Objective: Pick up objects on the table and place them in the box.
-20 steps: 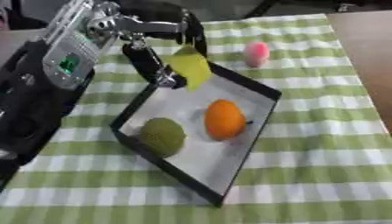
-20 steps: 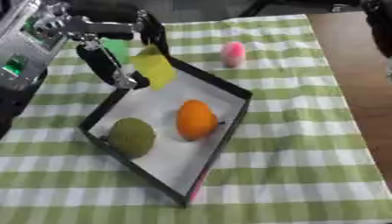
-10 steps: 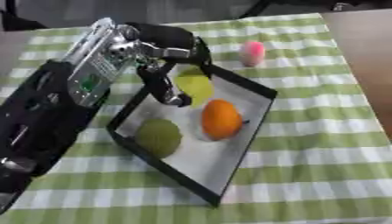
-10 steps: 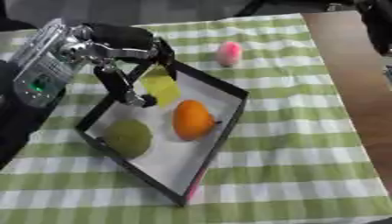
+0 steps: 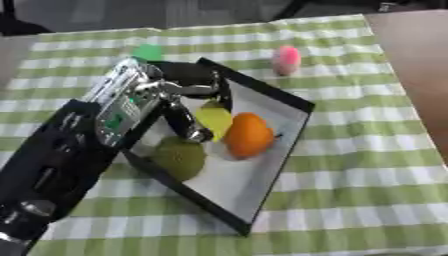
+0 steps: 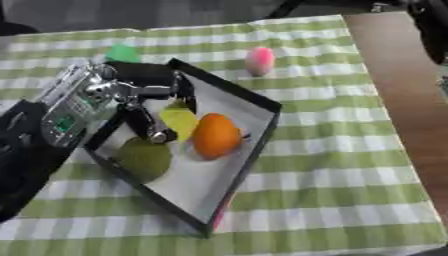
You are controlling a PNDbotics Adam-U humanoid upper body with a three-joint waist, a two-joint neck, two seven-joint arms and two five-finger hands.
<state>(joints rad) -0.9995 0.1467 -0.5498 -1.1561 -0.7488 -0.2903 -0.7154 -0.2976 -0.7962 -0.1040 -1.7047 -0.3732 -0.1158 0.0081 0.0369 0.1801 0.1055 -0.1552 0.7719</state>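
The robot's left hand [image 5: 188,107], black with silver joints, reaches down into the shallow black-rimmed box with a white floor [image 5: 282,145]. Its fingers and thumb are curled round a small yellow block [image 5: 213,119], which now sits low in the box, just beside the orange fruit and close to or touching the floor; the views do not settle which. A second ago the hand held this yellow block up over the box's far rim; half a second ago it was halfway in. So the carry is done and, judging from how things lie, the step in hand is the release: the fingers need only open and lift away.

Part of the right arm shows at the top-right corner of the right eye view.

Counted, inside the box: one yellow block in the hand's hold, one smooth orange oval fruit [image 6: 215,136] in the middle, and one dull olive-green round fruit [image 6: 144,158] at the near-left, half hidden by the arm in the left eye view. That makes three in the box.

Outside it, on the green-and-white checked tablecloth [image 5: 367,165]: one small pink rounded object [image 6: 259,60] beyond the box's far corner, and one small bright green object [image 6: 122,52] behind the hand, its shape unclear. Two things seem left to fetch.
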